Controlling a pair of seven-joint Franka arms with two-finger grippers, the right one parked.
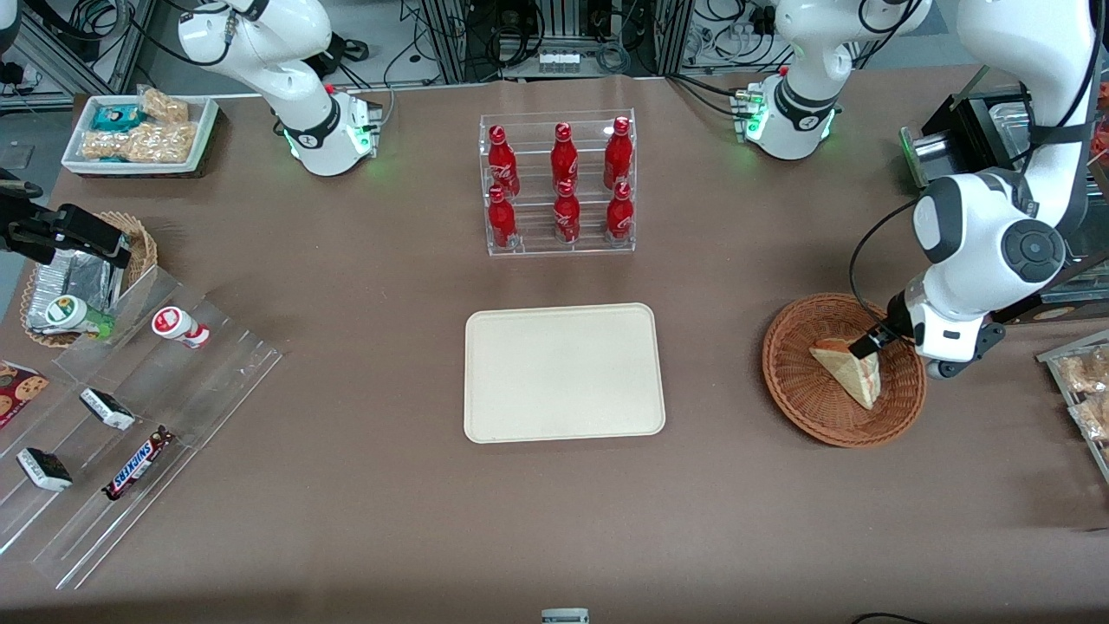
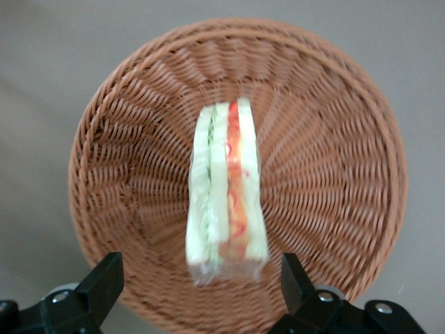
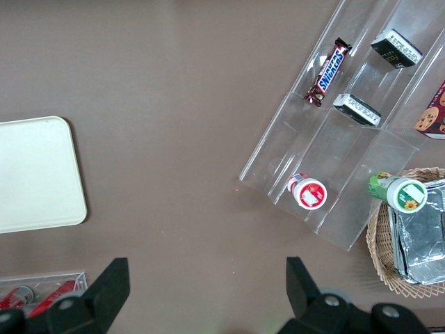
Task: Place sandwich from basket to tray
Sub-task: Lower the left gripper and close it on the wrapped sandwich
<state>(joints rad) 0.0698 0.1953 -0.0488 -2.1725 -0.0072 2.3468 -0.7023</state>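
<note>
left wrist view shows the gripper (image 2: 198, 285) spread wide, its fingers (image 2: 104, 278) flanking the wrapped sandwich (image 2: 226, 191) without touching. the sandwich lies in the wicker basket (image 2: 334, 139), well apart from the cream tray (image 1: 563, 373).

Gripper (image 1: 871, 341) over the sandwich (image 1: 851, 371) in the basket (image 1: 797, 381), tray (image 1: 563, 373) well apart.
</note>
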